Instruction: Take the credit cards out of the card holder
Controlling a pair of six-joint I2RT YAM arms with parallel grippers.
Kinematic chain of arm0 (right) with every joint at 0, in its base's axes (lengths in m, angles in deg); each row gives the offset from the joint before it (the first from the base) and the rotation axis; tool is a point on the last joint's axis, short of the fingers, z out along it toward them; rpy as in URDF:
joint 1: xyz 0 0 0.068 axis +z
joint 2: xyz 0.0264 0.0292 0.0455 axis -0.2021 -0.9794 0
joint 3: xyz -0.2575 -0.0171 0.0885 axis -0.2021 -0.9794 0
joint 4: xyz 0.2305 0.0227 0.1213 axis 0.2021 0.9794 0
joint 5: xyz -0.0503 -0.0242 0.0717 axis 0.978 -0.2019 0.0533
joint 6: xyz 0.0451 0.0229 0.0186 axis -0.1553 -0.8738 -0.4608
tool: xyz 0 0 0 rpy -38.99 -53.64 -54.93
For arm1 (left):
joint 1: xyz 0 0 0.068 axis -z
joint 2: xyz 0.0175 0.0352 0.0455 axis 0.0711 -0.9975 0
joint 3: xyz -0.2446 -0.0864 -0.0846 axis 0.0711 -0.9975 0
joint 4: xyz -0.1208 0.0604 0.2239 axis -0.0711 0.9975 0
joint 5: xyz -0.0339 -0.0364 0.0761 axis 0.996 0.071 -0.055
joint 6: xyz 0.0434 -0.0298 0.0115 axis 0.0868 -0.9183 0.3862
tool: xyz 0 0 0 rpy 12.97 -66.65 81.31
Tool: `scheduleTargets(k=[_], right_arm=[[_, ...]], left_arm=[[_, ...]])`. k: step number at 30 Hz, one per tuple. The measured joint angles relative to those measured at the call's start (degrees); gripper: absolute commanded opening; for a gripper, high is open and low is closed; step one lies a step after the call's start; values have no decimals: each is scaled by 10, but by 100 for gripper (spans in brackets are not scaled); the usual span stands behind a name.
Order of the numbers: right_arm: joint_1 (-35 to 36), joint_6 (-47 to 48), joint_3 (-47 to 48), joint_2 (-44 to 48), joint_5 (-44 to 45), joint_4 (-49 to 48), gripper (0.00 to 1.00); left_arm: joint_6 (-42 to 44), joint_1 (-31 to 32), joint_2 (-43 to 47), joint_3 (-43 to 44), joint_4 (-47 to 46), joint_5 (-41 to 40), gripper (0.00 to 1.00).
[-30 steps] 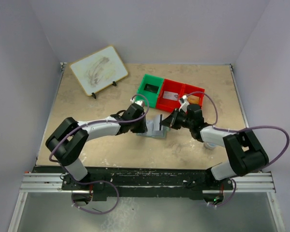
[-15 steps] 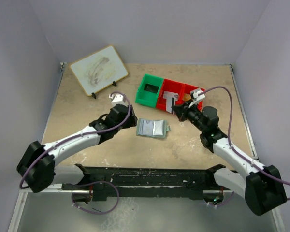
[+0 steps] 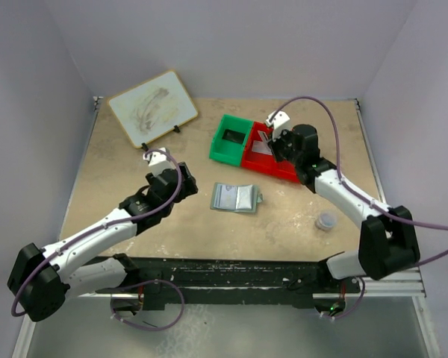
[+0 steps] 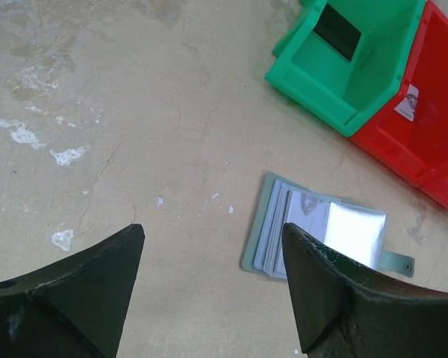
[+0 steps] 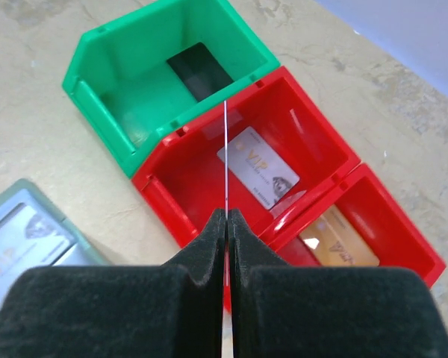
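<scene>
Where it lay opened flat on the table (image 3: 119, 156), the card holder (image 3: 237, 198) showed its two pale inner panels upward, a printed card visible in the left pocket and glare on the right one, with its small closing tab sticking out on the side toward the right arm. It rested just in front of the row of bins, touching none of them and free of both arms. Above the bins, the right gripper (image 5: 226, 216) had its padded fingers pressed together on a credit card (image 5: 225, 156), seen edge-on as a thin white line over the red bin (image 5: 187, 175). A pale VIP card (image 5: 257, 168) lay on that bin's floor. Beside it, the green bin (image 5: 112, 89) held a dark card (image 5: 199, 71), and the second red bin (image 5: 392, 231) an orange card (image 5: 336, 246). To the holder's left and clear of it, the left gripper (image 4: 213, 231) hung over bare table with its fingers spread wide and nothing between them. Farther off, a drawing board (image 3: 152, 108) stood on its stand at the far left corner, and a small clear cup (image 3: 326, 221) sat near the right arm.
</scene>
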Motion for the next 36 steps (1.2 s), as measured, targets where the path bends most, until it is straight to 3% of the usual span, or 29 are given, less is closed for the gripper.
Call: scheduleTargets(k=[6,14,22,36], right_arm=[[0,66,115,-103,13,73,0],[0,143,195,-206,45,138,0],[1,198,221,-263,91,149,0],[0,268,250,-335,168,143,0]], left_arm=[[-9,0,5,-3,16,-3,73],[-7,-1,37,-3,40,-20,77],[-6,-1,67,-3,61,-34,83],[-6,-1,91,-3,87,-46,84]])
